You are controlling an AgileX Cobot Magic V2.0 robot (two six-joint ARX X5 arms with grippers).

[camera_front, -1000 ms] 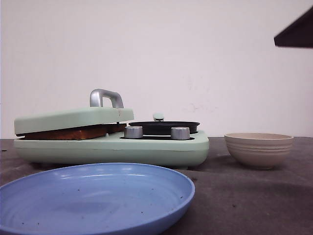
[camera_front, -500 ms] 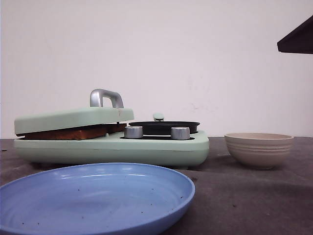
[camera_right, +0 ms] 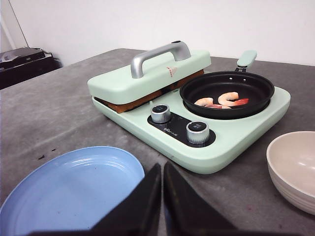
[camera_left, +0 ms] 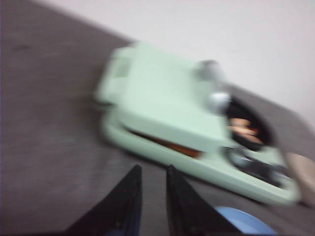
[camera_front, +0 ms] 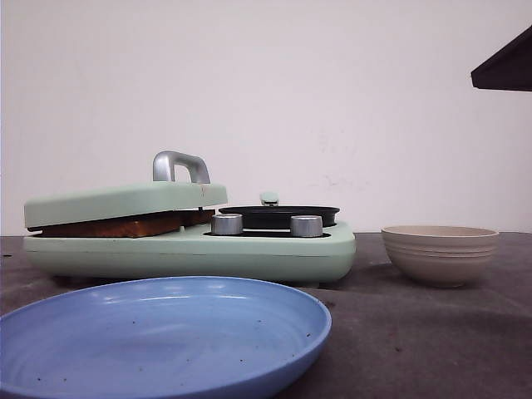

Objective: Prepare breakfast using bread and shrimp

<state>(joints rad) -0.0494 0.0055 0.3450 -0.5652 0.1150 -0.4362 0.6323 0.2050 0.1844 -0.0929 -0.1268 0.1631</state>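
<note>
From my forward camera, the cooker (camera_front: 191, 241) sits at 12 o'clock on the table (camera_front: 416, 341). The bread (camera_front: 116, 225) lies under its lid (camera_front: 125, 202) at 11 o'clock; the pan (camera_front: 278, 216) (shrimp (camera_right: 221, 101) inside) sits on its right half. The plate (camera_front: 158, 337) lies before the cooker; the bowl (camera_front: 439, 253) stands at 2 o'clock.

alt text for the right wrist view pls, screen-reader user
A mint-green breakfast maker sits on a grey table, its handled lid closed over browned bread, with shrimp in its black pan. Nearer are a blue plate, a beige bowl and the shut right claw.
</note>
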